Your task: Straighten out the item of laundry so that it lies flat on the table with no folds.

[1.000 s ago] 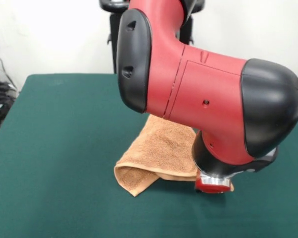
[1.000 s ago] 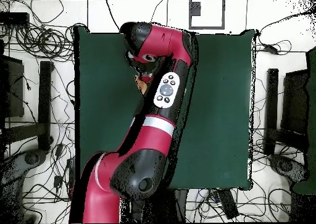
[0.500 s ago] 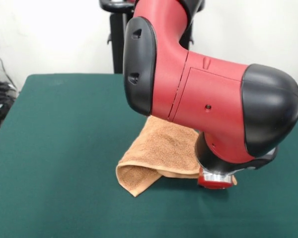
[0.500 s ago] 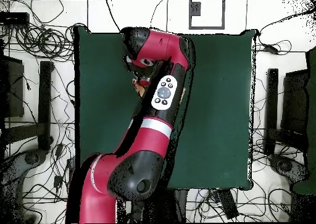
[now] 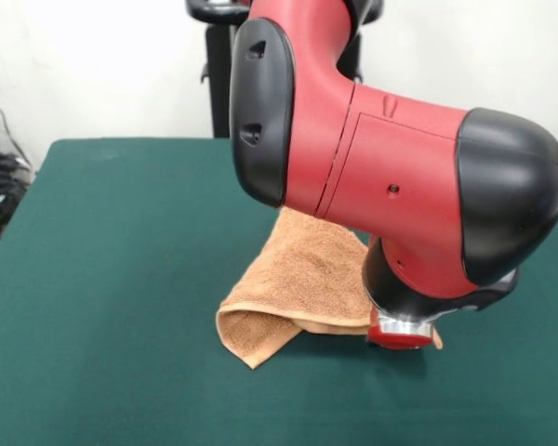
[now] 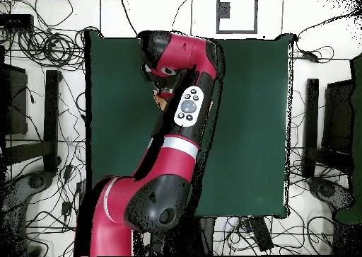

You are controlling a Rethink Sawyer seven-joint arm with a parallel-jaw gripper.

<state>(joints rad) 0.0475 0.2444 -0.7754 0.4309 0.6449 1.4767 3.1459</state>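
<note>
hand: (image 5: 402,336) low over the bench, at the towel's hem on the camera-right side in front view. Only the red/silver wrist end shows, arm bulk covers the rest → can't tell if it's released or clamped on cloth.
arm: (image 5: 381,177) red/black Sawyer, elbow housing fills most of front view, hides towel's far part. Overhead: arm lies right over the towel.
towel: (image 5: 302,279) orange-tan terry, roughly mid-bench in front view, doubled over. Rolled fold w/ a pocket at the near camera-left corner. In overhead only a sliver shows (image 6: 161,97) beside the wrist.
bench: (image 5: 102,279) dark green felt-like top, towel far smaller than it.
handling (my read): light, limp, no stiffness; terry on felt prob drags and bunches rather than slides, so lift and lay over, don't push.
grip pt (my read): pinch top layer at a free corner/hem, peel away from the fold. Near folded corner looks the obvious one.
labels/text: none readable. Round button pad on forearm (image 6: 187,105), no legible marks.
</note>
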